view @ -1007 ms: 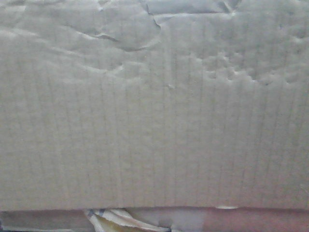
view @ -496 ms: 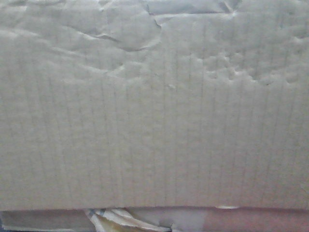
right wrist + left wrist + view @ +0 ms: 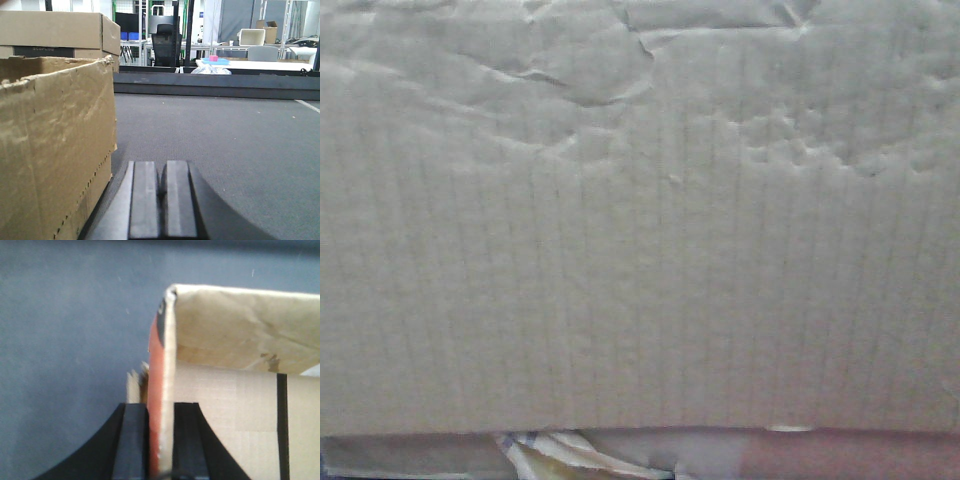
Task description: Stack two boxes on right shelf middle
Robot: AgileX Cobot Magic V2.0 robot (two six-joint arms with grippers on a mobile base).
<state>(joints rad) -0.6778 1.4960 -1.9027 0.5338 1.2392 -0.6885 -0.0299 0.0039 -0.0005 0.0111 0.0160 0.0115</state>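
Now left pincer (image 3: 160, 420) clamps box (image 3: 240, 335) wall; right pincer (image 3: 163, 172) closed empty, open carton (image 3: 50, 140) just beside, leftward.

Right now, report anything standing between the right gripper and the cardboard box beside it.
Nothing visible does. The right gripper, jaws shut and empty, hangs low over the grey floor, with the box close beside it and no object in the gap between them.
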